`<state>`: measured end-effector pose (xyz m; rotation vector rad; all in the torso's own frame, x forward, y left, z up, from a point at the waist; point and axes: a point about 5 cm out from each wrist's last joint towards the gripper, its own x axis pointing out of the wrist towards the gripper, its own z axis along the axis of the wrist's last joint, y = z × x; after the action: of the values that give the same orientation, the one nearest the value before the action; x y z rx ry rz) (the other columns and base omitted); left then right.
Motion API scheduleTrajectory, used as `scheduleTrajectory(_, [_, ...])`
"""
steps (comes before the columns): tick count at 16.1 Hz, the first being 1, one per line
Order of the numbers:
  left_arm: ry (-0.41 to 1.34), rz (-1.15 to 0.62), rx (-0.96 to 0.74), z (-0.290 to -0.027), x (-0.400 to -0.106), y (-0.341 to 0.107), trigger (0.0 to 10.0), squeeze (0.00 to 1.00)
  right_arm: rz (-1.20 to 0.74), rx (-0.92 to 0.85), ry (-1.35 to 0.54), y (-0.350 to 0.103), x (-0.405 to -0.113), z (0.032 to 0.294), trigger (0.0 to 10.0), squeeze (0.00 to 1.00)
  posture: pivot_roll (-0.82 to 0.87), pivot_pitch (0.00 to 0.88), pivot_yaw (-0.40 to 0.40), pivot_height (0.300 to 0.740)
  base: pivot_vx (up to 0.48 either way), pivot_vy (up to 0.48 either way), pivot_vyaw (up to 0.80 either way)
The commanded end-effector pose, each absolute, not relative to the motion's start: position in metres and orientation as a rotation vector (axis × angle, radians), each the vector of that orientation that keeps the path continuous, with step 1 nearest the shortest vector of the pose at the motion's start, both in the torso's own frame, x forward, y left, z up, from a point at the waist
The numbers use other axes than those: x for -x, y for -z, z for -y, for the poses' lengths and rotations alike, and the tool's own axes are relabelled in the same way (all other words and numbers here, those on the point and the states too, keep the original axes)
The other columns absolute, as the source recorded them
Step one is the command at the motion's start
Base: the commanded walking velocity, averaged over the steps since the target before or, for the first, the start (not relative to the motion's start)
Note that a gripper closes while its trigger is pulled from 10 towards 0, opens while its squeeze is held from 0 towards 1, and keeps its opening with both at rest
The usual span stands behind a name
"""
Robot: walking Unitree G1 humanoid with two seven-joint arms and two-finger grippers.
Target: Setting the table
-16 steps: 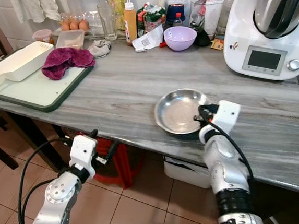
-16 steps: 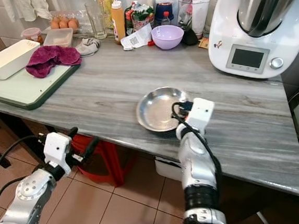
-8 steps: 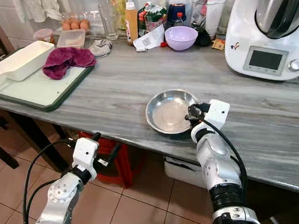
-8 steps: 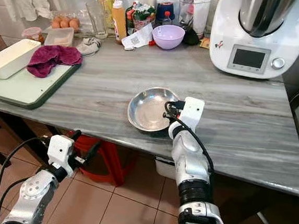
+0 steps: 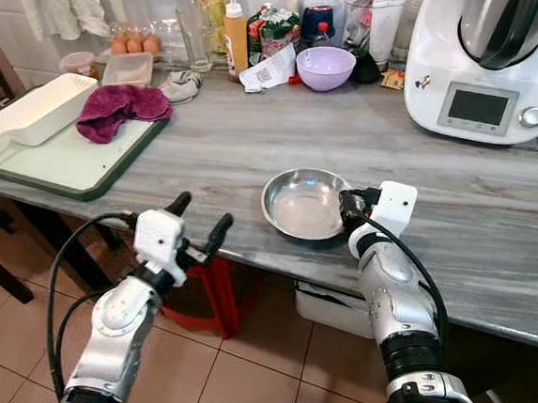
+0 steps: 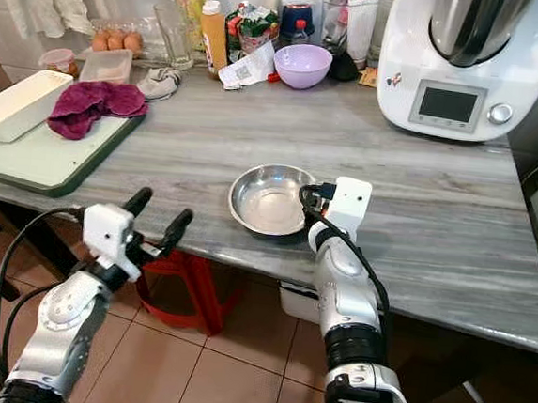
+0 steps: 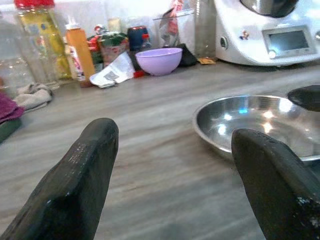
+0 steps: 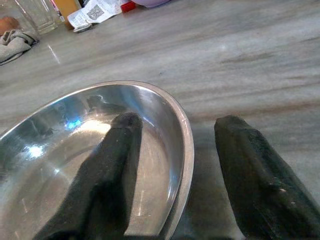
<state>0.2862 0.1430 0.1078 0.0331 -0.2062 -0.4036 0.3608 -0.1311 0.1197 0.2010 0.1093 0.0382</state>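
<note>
Right gripper (image 8: 175,165) stood open astride the steel bowl's (image 5: 304,203) near rim, gripping nothing; left gripper (image 5: 198,225) open, farther off.

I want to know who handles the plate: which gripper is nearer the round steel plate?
Right. The right gripper straddles the round steel plate at its rim, fingers open; the left gripper hovers open at the table edge, apart from it.

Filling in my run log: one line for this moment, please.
right pincer: open, straddling steel plate rim | left pincer: open, at table edge
</note>
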Motion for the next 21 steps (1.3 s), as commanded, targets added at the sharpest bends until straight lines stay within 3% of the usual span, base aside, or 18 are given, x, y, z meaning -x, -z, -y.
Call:
scheduleTrajectory(1, [0.413,0.189,-0.038,-0.141,-0.283,-0.109,10.0,0.00,-0.109,-0.211,-0.054,-0.121,-0.362,0.126,10.0,1.00,-0.11,0.066,0.089,0.740,0.000,0.000,0.00])
scheduleTrajectory(16, [0.625,0.045,-0.067,-0.131,-0.269,-0.096,10.0,0.00,-0.093,-0.206,-0.056,-0.123,-0.364,0.133,10.0,1.00,-0.12,0.041,0.087,0.740,0.000,0.000,0.00])
scheduleTrajectory(18, [0.610,0.048,-0.069,-0.133,-0.271,-0.094,10.0,0.00,-0.075,-0.214,-0.059,-0.126,-0.364,0.134,10.0,1.00,-0.12,0.035,0.084,0.740,0.000,0.000,0.00])
scheduleTrajectory(21, [0.435,0.078,-0.049,-0.148,-0.284,-0.097,10.0,0.00,0.059,-0.191,-0.066,-0.149,-0.361,0.140,10.0,1.00,-0.11,0.026,0.085,0.740,0.000,0.000,0.00])
